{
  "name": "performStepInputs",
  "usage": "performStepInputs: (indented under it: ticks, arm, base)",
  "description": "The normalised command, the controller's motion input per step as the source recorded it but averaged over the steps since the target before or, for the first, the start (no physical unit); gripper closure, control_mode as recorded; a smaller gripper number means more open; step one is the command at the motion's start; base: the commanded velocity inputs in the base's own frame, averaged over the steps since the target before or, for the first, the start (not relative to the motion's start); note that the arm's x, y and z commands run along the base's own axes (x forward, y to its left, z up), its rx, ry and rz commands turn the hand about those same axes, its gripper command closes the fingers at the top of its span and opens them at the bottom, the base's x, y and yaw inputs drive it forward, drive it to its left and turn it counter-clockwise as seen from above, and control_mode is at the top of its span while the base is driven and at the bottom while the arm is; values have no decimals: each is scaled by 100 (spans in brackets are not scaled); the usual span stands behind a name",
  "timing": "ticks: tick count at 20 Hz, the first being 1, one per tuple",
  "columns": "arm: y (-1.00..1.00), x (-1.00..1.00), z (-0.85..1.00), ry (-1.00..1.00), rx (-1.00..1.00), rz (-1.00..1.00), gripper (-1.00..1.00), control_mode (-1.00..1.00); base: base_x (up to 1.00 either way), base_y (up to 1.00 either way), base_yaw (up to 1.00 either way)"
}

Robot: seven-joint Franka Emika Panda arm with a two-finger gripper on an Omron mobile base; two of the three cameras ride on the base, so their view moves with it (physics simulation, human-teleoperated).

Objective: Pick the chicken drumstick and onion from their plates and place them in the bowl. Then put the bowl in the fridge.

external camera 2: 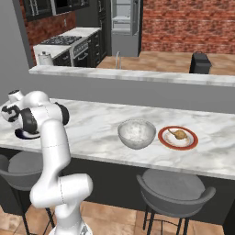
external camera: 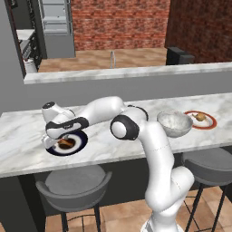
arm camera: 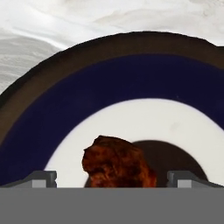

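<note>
The round flat plate with navy rim, white ring and dark centre (arm camera: 131, 78) sits at the left of the near marble counter (external camera: 118, 145); on its centre lies the small lumpy orange-brown chicken drumstick (arm camera: 117, 162). The white arm's two-finger gripper (arm camera: 112, 178) hovers just over it, fingers spread wide, one either side, nothing held. Judged light, firm, slightly greasy and irregular: best pinched across the thick meaty middle.

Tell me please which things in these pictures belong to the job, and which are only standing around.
For the job:
- chicken drumstick on the navy plate, between the open gripper fingers
- onion on the red-rimmed plate
- bowl
- fridge, far back

Only standing around:
- two stools
- kettle by the stove
- faucet
</note>
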Motion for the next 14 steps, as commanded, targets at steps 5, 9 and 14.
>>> performStepInputs:
  ticks: [5, 9, 14]
  arm:
    - [-3, 11, -8, 0, 0, 0, -100, -100]
    - [0, 2, -6, 0, 0, 0, 100, -100]
    - [-4, 0, -3, 3, 0, 0, 100, -100]
  base:
    - [0, 0, 0]
    - [0, 0, 0]
    - [0, 0, 0]
